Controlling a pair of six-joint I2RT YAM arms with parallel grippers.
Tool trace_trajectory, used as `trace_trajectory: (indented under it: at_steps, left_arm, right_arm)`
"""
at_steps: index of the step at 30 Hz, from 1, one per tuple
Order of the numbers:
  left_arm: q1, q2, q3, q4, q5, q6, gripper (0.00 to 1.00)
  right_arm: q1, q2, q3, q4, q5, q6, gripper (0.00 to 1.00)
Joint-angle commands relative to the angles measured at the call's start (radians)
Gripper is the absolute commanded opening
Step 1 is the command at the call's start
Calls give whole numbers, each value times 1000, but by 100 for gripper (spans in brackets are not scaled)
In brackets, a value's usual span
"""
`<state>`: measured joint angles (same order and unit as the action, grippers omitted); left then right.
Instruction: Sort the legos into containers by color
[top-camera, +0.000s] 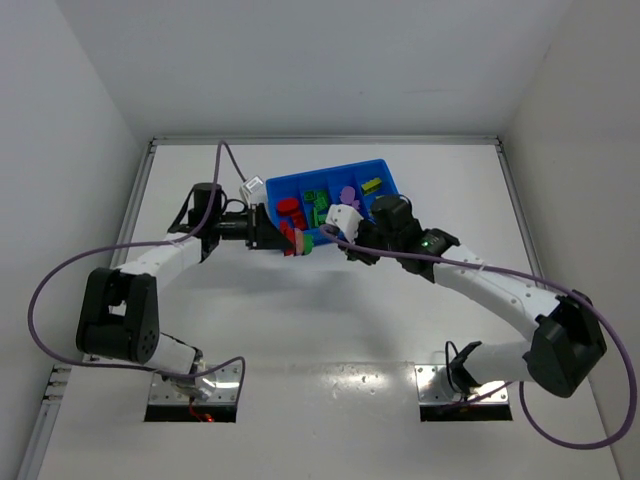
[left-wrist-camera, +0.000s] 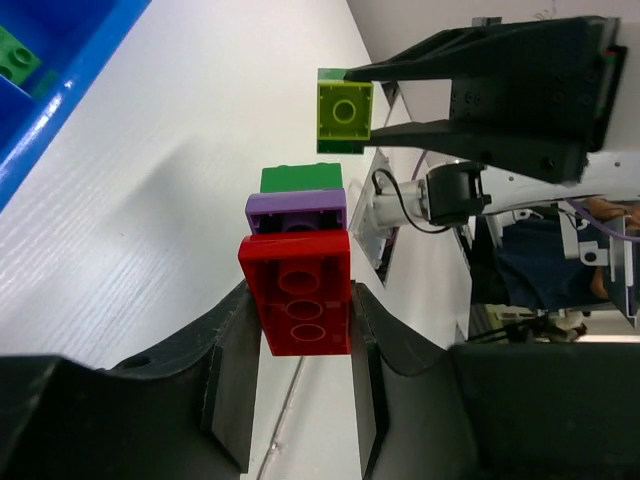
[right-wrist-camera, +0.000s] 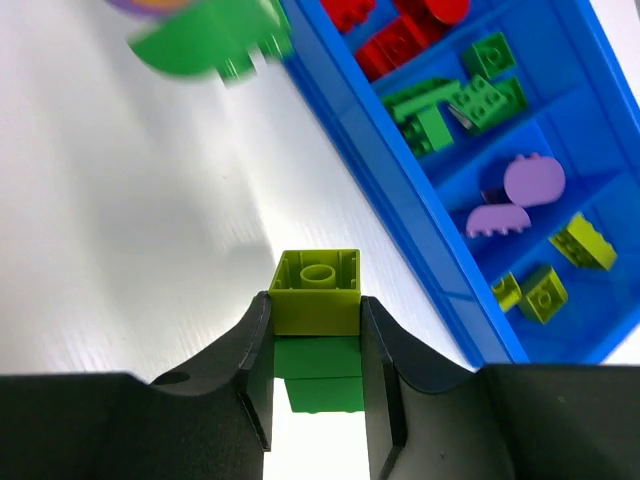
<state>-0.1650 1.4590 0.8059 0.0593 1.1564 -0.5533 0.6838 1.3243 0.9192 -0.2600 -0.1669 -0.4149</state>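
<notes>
We found the blue tray (right-wrist-camera: 380, 170) holding red, green, purple and yellow legos, one colour per compartment. Just beside it, the left gripper (left-wrist-camera: 300, 320) clenched a red-purple-green stack (left-wrist-camera: 297, 270). The right gripper (right-wrist-camera: 315, 310) grasped a yellow-on-green pair (right-wrist-camera: 316, 290). Both were unsorted.

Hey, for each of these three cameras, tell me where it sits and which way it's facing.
Top camera: above and behind the arms, looking down at the table; left arm and right arm show whole.
Left wrist camera: looks out past the left hand, shut on a red, purple and green stack, toward the right hand opposite.
Right wrist camera: looks past its own hand, shut on a yellow-green brick, down at the table beside the blue tray.
Shared: both wrist views show that yellow-green brick.
</notes>
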Motion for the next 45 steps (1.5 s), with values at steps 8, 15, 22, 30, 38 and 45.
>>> trace_trajectory:
  at_steps: [8,15,22,30,38,45]
  left_arm:
    - [16,-75,18,-58,-67,119,2]
    - [7,-86,18,-79,-83,151,2]
    - [-11,-106,-5,-88,-83,170,2]
    - [-11,-106,4,-108,-92,190,2]
    - [-11,-115,-30,-108,-46,219,2]
    - [-11,-150,-62,-59,37,219,2]
  right_arm:
    - [-50,-31,-36,-5,-160,77,0]
    - [-50,13,-60,-117,-390,99,0]
    - [-41,159,-52,-136,-438,137,0]
    - [-41,269,1,-18,-201,192,17]
    - [-53,253,61,-16,-330,211,62]
    - [-153,257,219,-145,-865,211,60]
